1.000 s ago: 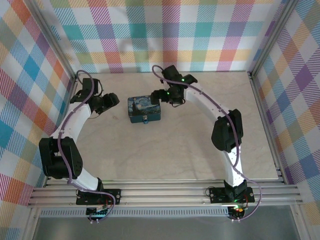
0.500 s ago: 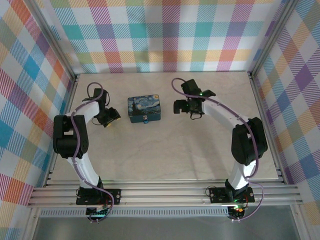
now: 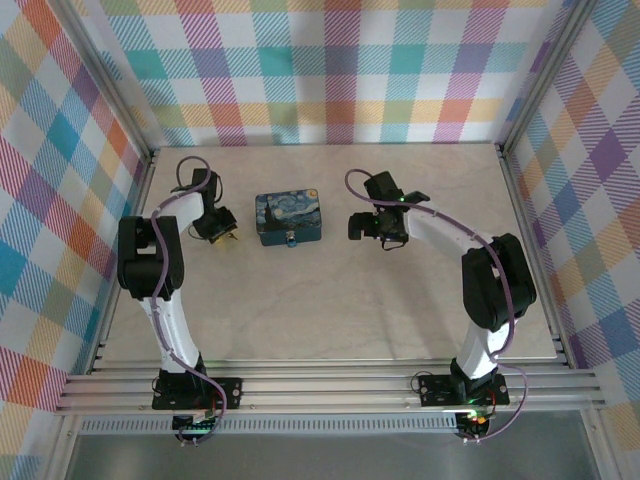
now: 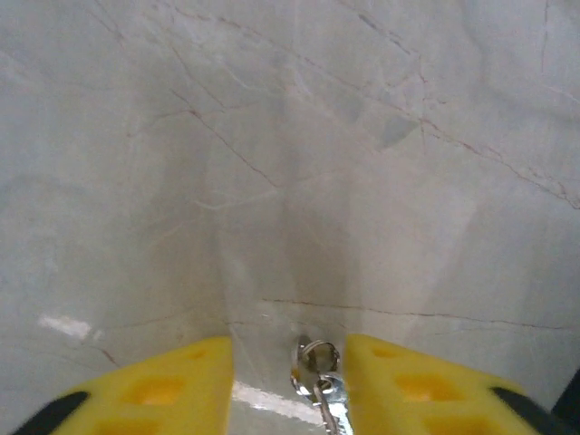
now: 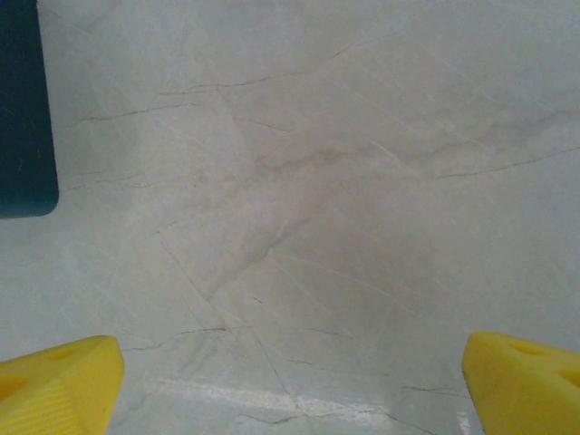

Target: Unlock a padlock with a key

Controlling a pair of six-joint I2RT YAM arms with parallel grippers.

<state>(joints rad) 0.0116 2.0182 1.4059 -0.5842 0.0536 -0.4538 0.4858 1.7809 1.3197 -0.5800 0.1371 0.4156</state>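
Observation:
The tiny blue padlock [image 3: 290, 240] hangs at the front of the dark-blue starry-night tin [image 3: 288, 218]. A silvery key [image 4: 317, 376] on a small ring lies on the marble, left of the tin. My left gripper [image 3: 222, 232] points down over it. In the left wrist view its yellow fingers [image 4: 172, 385] stand either side of the key, the right one almost touching it and the left one apart from it. My left gripper [image 4: 288, 349] is closing. To the right of the tin, my right gripper [image 3: 356, 225] hangs wide open over bare marble [image 5: 290, 344].
The tin's dark corner [image 5: 23, 109] shows at the upper left of the right wrist view. Metal rails and plaid walls [image 3: 60, 200] close in the marble table [image 3: 330, 310] on three sides. Open table lies in front of the tin.
My left gripper has come down beside the tin and its jaws have narrowed around the key. My right gripper has pulled away from the tin toward the right.

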